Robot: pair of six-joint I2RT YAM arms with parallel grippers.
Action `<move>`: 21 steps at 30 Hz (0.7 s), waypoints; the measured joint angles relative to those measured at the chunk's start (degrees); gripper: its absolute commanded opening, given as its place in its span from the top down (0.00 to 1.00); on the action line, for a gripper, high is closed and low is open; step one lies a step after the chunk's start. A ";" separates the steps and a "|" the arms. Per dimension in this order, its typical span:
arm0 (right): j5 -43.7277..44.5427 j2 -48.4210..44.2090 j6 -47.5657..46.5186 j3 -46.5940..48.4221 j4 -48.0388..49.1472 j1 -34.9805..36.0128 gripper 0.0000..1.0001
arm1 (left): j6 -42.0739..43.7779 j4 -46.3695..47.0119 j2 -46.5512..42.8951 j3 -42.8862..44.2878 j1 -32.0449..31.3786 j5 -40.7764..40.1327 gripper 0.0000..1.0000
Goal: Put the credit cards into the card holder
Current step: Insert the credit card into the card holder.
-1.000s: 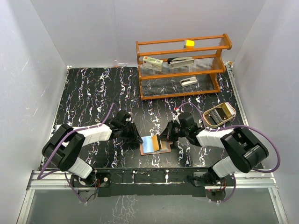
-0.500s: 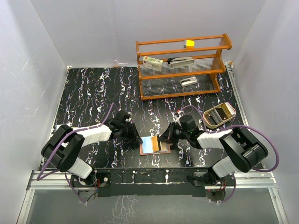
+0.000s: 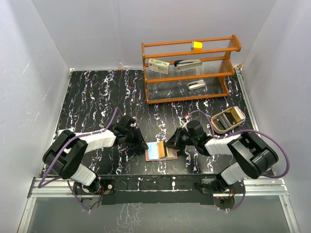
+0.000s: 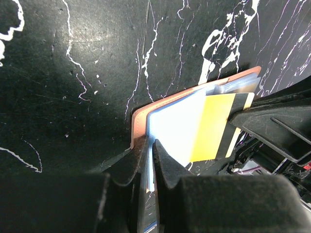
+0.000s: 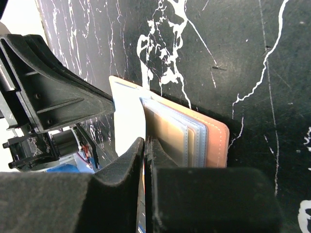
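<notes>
Shows a reddish-brown leather-like folding card holder (image 5: 216, 140) lying open on the black, white-veined tabletop (image 3: 97, 97), near the front edge and between the two arms. Carries a light blue plastic sleeve (image 3: 155, 149) on its left panel and a stack of clear sleeves (image 5: 193, 138) on its right panel.

Left gripper (image 4: 150, 144): fingers (image 4: 167, 165) pressed almost together, pinching the card holder at its left edge, against the light blue plastic sleeve.

Right gripper (image 5: 146, 141): fingers (image 5: 129, 162) closed on a thin orange-yellow card with a dark end stripe (image 4: 211, 126), partly overlapping the blue sleeve and reaching toward the sleeves.

Background, well apart: orange wooden rack (image 3: 189, 73) at the back wall; tan oval tray (image 3: 227, 119) just beyond the right arm.
</notes>
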 measured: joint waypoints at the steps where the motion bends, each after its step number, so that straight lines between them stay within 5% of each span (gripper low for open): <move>1: 0.13 0.00 0.13 0.00 0.13 0.09 0.99 | -0.07 0.00 0.00 0.00 0.00 0.00 0.93; 21: 3.10 -1.55 0.70 0.02 -2.05 1.22 0.99 | -0.63 0.72 -0.15 -0.48 0.00 -0.07 0.93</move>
